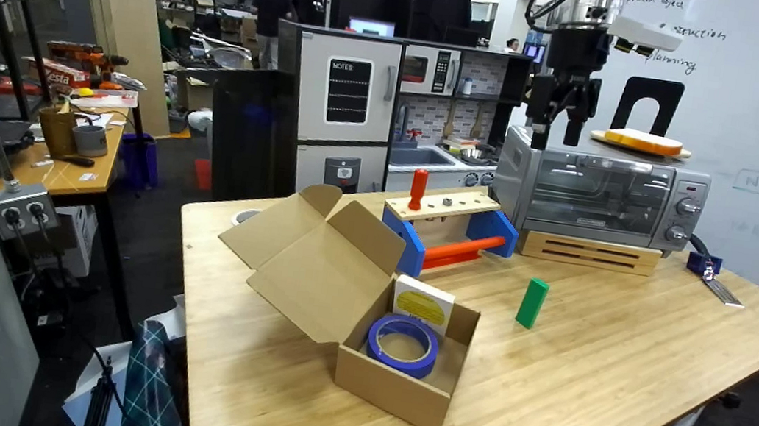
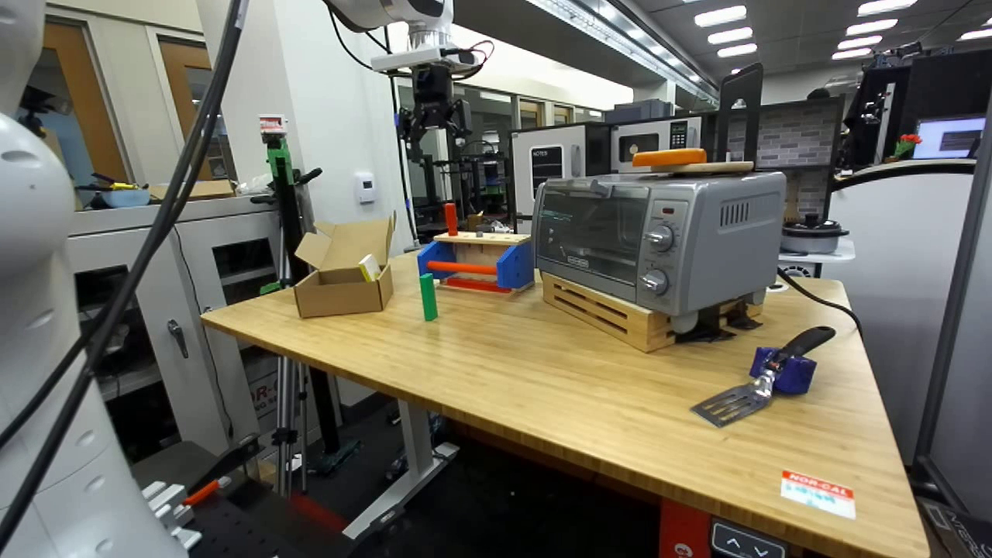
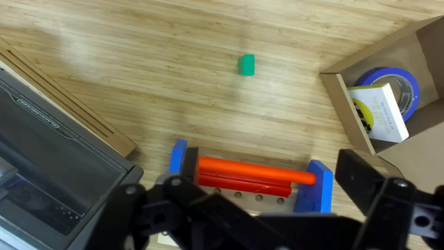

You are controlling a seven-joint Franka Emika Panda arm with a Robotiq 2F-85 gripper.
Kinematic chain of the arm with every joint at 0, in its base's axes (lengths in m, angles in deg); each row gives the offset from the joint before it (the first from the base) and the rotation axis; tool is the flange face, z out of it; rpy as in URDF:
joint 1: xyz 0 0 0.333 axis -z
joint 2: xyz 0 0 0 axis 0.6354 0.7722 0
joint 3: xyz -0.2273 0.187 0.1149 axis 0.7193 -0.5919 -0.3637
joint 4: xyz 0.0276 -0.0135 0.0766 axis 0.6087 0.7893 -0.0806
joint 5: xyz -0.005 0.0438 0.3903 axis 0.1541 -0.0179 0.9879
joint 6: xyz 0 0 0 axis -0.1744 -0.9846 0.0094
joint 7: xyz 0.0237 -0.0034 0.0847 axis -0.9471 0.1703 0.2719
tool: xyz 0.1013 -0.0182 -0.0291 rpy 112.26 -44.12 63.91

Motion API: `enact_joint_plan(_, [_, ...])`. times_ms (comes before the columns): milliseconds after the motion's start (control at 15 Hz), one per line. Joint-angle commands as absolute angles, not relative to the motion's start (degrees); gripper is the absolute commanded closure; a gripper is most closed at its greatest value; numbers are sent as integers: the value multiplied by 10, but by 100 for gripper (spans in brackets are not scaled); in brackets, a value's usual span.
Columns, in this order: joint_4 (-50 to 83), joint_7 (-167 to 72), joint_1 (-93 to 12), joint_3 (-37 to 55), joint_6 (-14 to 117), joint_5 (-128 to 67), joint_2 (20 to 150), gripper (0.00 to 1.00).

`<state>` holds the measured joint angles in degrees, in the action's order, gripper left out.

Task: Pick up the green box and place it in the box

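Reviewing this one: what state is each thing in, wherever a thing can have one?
Claw: open, holding nothing.
Cardboard box: lid open.
Green block: upright on the table, outside the cardboard box.
Blue tape: inside the cardboard box.
White book: also inside, tilted.
Toaster oven: door shut.
Bread slice: flat, above the toaster oven.
Spatula: blade down, handle raised.
Toy fridge: doors shut.
Background monitor: lit.

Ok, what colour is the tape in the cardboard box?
Blue; the tape shows best in an exterior view.
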<state>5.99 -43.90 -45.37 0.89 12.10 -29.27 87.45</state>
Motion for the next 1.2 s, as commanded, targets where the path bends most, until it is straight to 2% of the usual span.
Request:
enact_joint_plan(0, [76, -438, -451, 10, 147, -291, 876, 0])
enact_joint_plan(1133, [151, -393, -435, 1, 188, -231, 883, 0])
